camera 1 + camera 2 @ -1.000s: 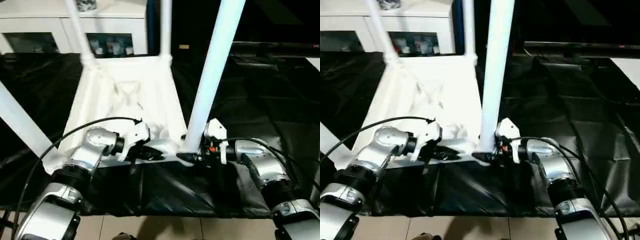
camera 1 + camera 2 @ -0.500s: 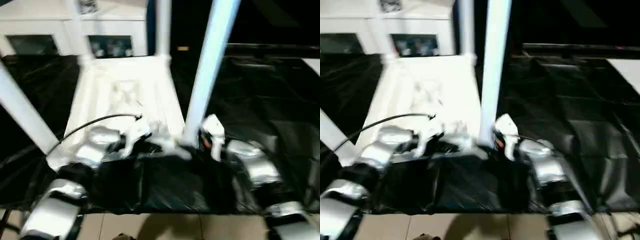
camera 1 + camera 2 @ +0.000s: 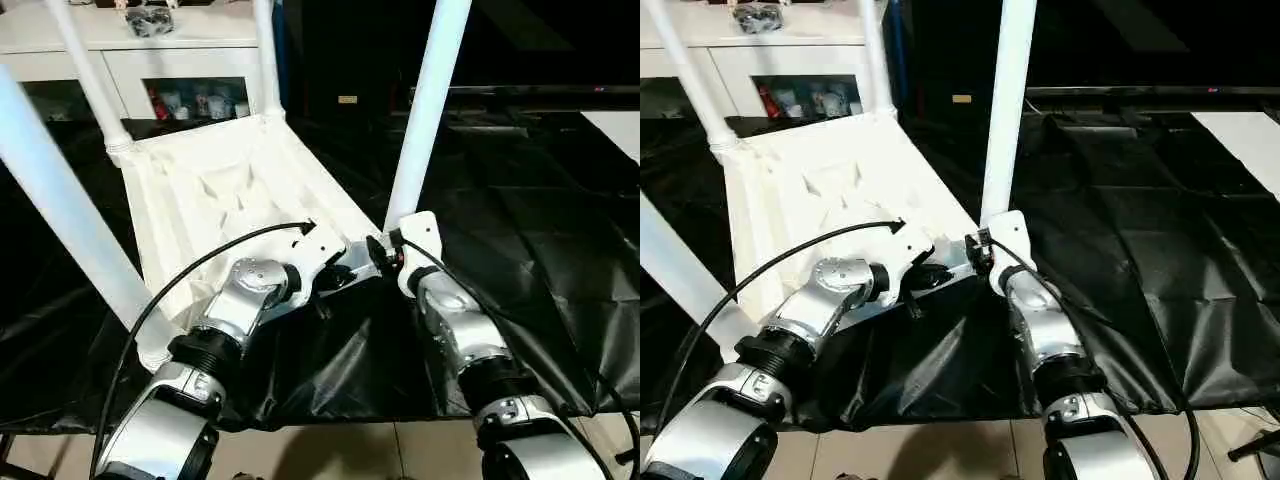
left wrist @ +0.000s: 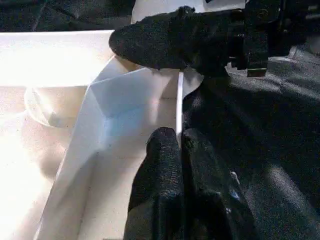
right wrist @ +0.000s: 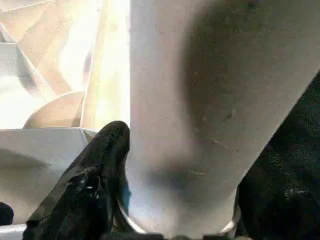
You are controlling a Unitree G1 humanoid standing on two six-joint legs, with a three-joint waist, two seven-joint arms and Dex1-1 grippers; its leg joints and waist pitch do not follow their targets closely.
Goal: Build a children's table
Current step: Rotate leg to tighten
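Left end effector pinching tabletop rim, right end effector clasping leg

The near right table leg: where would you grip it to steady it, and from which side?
Low on the leg, just above its flared base in the corner socket, coming level from the robot's side. There the right gripper already straddles the round tube, while the left gripper pinches the tabletop rim.

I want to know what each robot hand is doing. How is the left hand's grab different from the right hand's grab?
The left gripper is pinched shut on the thin edge of the tabletop, while the right gripper stands wide around a fat round leg near its bottom. The left one holds something flat; the right one holds something that stands up tall. Both have black fingers and meet at the same near corner.
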